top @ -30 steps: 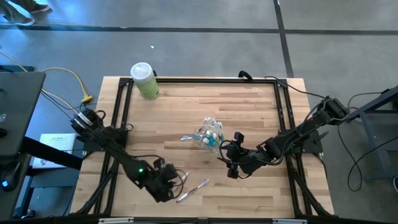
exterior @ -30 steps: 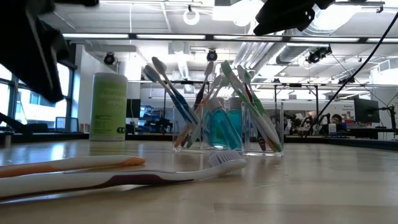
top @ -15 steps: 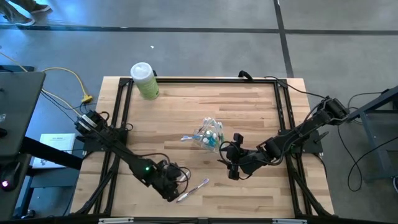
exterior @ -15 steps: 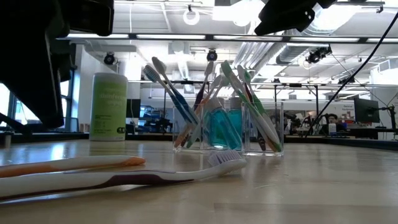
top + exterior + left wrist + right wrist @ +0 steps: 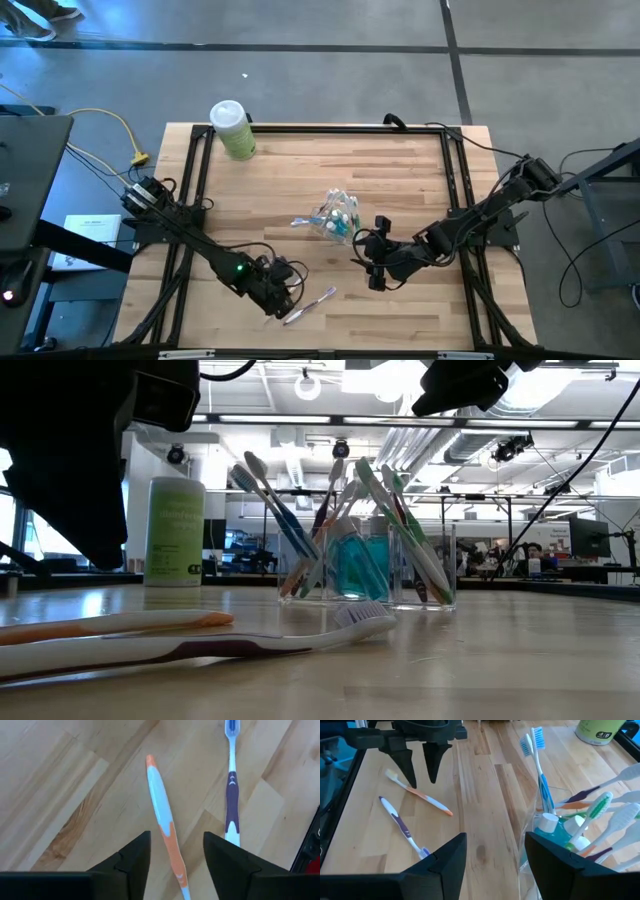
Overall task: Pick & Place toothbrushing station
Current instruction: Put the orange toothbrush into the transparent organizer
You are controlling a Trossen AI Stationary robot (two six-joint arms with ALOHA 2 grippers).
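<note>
Two loose toothbrushes lie flat on the wooden table near its front edge: an orange-and-white one [image 5: 162, 820] and a white-and-purple one [image 5: 231, 790]. My left gripper [image 5: 175, 855] hangs open just above the orange one's handle, a finger on either side, with gaps showing on both sides. In the right wrist view the left gripper [image 5: 422, 782] points down over that brush [image 5: 422, 797]. A clear cup [image 5: 338, 218] at mid-table holds several toothbrushes and teal tubes [image 5: 560, 832]. My right gripper [image 5: 495, 865] hovers open beside the cup, holding nothing.
A pale-green bottle with a white cap [image 5: 233, 130] stands at the table's far left corner. A black frame [image 5: 195, 180] runs along the table's edges. Bare wood lies between the cup and the loose toothbrushes.
My left gripper has moved toward the table's right edge, closer to the two loose toothbrushes, and has rolled about its own axis. The toothbrushes and the cup have stayed where they were.
</note>
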